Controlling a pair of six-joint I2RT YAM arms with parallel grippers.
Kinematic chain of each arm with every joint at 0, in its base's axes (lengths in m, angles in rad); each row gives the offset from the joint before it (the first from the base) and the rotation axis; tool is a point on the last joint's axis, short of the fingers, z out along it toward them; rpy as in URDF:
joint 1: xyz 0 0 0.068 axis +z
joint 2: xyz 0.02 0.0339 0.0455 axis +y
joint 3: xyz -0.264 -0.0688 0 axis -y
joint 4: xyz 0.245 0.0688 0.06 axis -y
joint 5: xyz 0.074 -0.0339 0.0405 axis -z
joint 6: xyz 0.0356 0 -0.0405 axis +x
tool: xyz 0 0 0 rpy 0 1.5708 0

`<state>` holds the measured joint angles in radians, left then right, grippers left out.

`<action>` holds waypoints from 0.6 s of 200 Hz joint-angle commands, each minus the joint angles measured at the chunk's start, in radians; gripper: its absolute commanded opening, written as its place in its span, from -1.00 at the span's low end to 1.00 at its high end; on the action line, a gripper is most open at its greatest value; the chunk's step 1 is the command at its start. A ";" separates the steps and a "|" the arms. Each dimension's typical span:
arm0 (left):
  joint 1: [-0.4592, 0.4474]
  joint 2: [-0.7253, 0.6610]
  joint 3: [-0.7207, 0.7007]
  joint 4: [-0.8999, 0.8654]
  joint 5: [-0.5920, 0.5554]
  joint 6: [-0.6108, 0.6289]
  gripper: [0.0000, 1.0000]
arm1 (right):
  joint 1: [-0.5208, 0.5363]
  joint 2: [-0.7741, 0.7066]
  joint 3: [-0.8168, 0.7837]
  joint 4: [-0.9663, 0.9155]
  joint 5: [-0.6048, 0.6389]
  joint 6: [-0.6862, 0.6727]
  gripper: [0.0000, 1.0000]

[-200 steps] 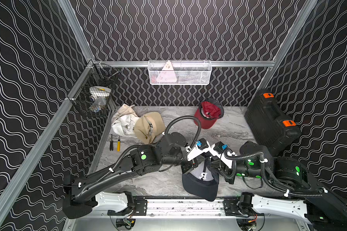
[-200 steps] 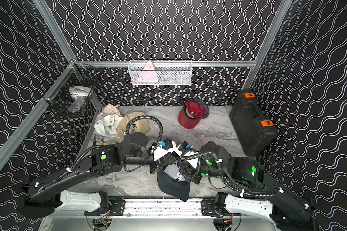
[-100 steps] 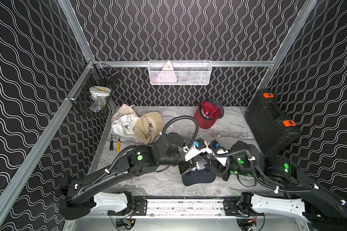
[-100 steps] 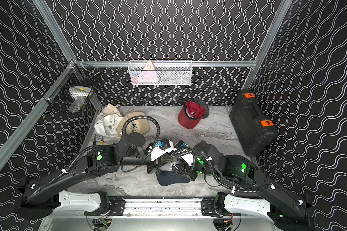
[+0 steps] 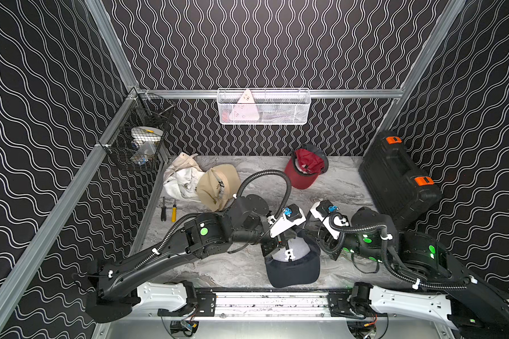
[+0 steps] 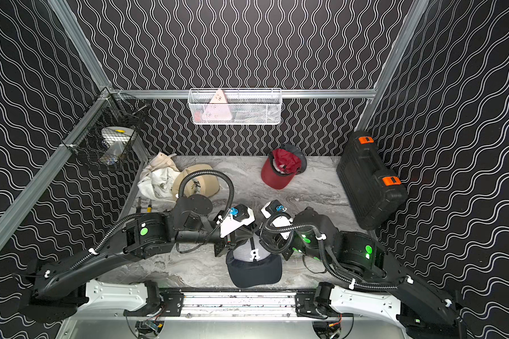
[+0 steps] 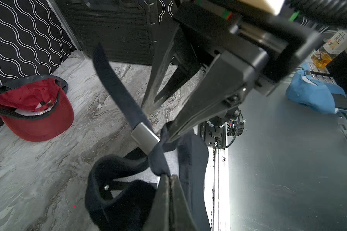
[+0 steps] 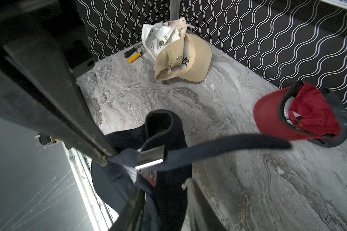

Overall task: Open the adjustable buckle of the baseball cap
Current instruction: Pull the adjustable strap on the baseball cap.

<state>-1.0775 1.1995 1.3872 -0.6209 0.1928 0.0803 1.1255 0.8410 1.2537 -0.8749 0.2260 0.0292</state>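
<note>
The baseball cap (image 5: 294, 270), navy with a grey front and a white letter, hangs at the table's front middle; in both top views its brim (image 6: 253, 273) points at the front edge. My left gripper (image 7: 169, 177) is shut on the navy strap just beside the silver buckle (image 7: 144, 138). In the right wrist view the buckle (image 8: 150, 158) shows with the strap's loose tail (image 8: 228, 144) sticking out past it. My right gripper (image 8: 164, 187) is open. Its fingers stand apart on either side of the cap's cloth under the buckle. One fingertip (image 7: 168, 137) touches the strap by the buckle.
A red cap (image 5: 303, 173) lies at the back, with a tan cap (image 5: 218, 187) and a white cap (image 5: 180, 179) at the back left. Two screwdrivers (image 5: 168, 210) lie by the left wall. A black case (image 5: 397, 179) leans at the right. Wire baskets (image 5: 263, 107) hang on the walls.
The cap has turned, so its grey lettered front now faces up. My right gripper's jaws have parted. My left gripper has stayed shut on the strap.
</note>
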 commanded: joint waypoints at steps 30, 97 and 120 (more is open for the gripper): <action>0.001 -0.013 -0.008 0.041 0.056 -0.022 -1.00 | 0.001 -0.026 -0.045 0.103 -0.009 0.001 -0.38; 0.001 -0.017 -0.012 0.046 0.055 -0.025 -1.00 | 0.001 -0.008 -0.053 0.117 -0.085 -0.007 -0.21; 0.001 -0.016 -0.014 0.047 0.044 -0.027 -1.00 | 0.000 -0.004 -0.058 0.129 -0.110 -0.007 -0.19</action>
<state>-1.0775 1.1870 1.3750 -0.6170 0.2321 0.0597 1.1255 0.8345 1.1992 -0.7975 0.1585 0.0261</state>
